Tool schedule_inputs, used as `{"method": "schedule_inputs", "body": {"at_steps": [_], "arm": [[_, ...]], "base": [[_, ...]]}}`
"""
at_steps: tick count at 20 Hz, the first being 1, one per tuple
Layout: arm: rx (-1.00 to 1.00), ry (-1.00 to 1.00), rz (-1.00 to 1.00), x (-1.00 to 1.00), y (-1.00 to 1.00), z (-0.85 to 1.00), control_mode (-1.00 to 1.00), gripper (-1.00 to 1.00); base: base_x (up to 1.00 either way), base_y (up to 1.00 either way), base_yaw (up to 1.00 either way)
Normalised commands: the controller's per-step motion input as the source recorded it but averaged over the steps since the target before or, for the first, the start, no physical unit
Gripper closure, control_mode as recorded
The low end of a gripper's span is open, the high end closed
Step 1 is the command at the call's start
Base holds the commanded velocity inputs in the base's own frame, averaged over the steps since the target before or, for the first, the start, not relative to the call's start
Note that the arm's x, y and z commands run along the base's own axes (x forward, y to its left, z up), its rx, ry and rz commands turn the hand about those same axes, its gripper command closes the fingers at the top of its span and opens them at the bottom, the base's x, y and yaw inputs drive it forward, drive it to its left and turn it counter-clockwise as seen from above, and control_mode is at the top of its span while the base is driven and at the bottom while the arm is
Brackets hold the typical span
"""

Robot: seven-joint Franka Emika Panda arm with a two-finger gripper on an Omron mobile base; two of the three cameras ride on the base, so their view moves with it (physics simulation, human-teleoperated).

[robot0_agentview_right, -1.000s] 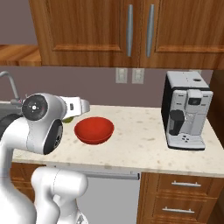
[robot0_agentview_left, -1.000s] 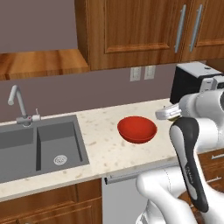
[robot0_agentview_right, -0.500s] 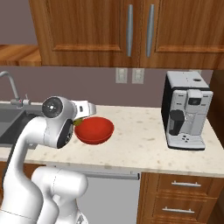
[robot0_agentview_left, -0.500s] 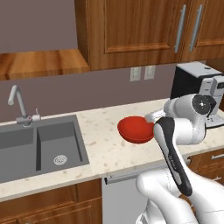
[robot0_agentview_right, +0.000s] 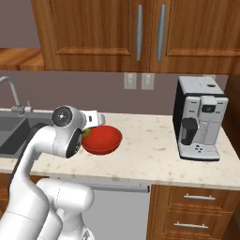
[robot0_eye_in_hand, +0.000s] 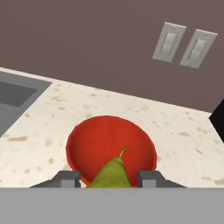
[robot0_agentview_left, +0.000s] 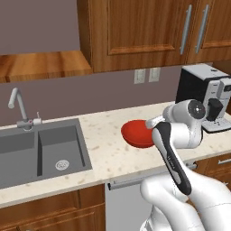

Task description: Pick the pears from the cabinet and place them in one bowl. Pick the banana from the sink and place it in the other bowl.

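The pincer (robot0_eye_in_hand: 109, 177) is closed on a green pear (robot0_eye_in_hand: 111, 173) above the near rim of the red bowl (robot0_eye_in_hand: 111, 146); speckled counter (robot0_eye_in_hand: 183, 135) lies bare around the bowl.

Claw (robot0_eye_in_hand: 109, 178) with pear (robot0_eye_in_hand: 112, 175) nearer red bowl (robot0_eye_in_hand: 87, 142)

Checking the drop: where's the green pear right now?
In the hand view the pear sits between the gripper fingers, over the red bowl on the counter, right of the sink.

The pear's (robot0_eye_in_hand: 110, 175) lower part is cut off at the hand view's bottom; the arm hides the red bowl's (robot0_agentview_left: 135, 133) right rim.
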Motion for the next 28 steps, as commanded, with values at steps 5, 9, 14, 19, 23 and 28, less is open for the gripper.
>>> {"method": "schedule_inputs", "body": {"at_steps": [5,9,14,19,23,28], "arm": [[0.0,0.0,0.0,0.0,0.0,-0.13,-1.0,1.0],[-0.01,0.0,0.0,0.05,0.0,-0.32,-1.0,1.0],[0.0,0.0,0.0,0.18,0.0,-0.31,-1.0,1.0],[0.0,0.0,0.0,0.44,0.0,-0.26,-1.0,1.0],[0.0,0.0,-0.01,0.62,0.0,-0.18,-1.0,1.0],[0.0,0.04,0.0,0.31,0.0,-0.27,-1.0,1.0]], "base": [[0.0,0.0,0.0],[0.0,0.0,0.0],[0.0,0.0,0.0],[0.0,0.0,0.0],[0.0,0.0,0.0],[0.0,0.0,0.0]]}}
